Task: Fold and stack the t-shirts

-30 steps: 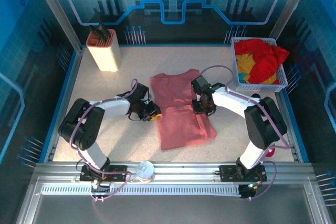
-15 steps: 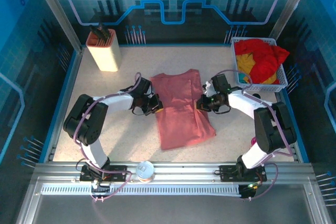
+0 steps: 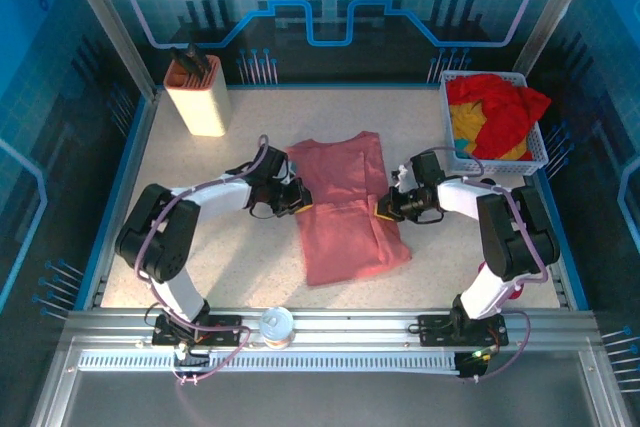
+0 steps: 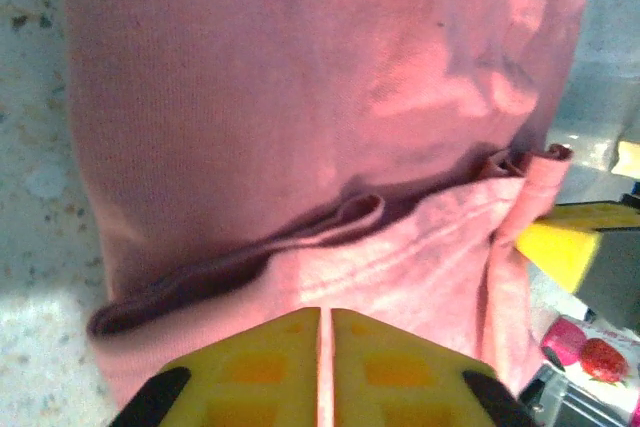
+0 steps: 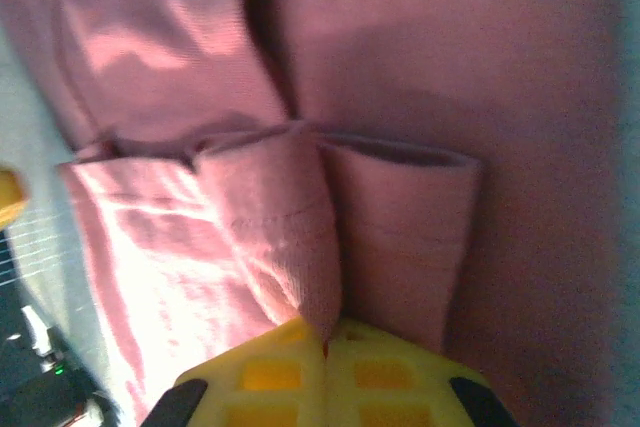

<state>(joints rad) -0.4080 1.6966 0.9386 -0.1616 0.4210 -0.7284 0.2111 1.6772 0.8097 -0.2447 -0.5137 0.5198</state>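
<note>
Both arms have stayed at the cloth's side edges since a second ago. Now the left end effector [image 4: 322,315] is opening at the left edge of the pink shirt [image 3: 345,222], and the right end effector [image 5: 325,325] is clamped on a folded flap at its right edge. That shirt lies flat mid-desk [image 3: 220,257]. A red shirt [image 3: 505,107] and a yellow shirt [image 3: 465,125] wait in the basket [image 3: 542,152]. My worry is that such thin pinches slip, or catch one layer only, skewing the fold. No writing is legible.

No legible text, label, brand or number appears on anything here.
</note>
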